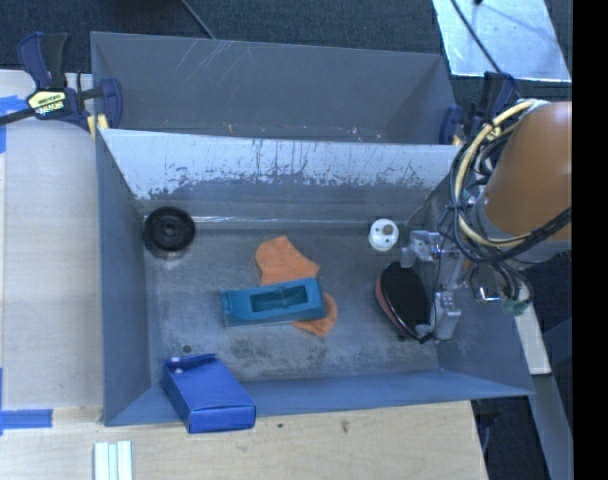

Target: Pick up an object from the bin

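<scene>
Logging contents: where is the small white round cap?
Camera view: the small white round cap lies back right on the bin floor, just beyond the black oval object, right of the orange cloth.

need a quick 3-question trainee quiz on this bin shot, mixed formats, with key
1. Multiple choice: which thing lies nearest the gripper?
A) black round disc
B) dark oval thing with a red edge
C) blue box

2. True or false: the blue tray-like thing lies partly on the orange cloth.

3. Fill in: the small white round thing lies at the foot of the bin's ___ wall.

Key: 1 B; 2 true; 3 back
</scene>
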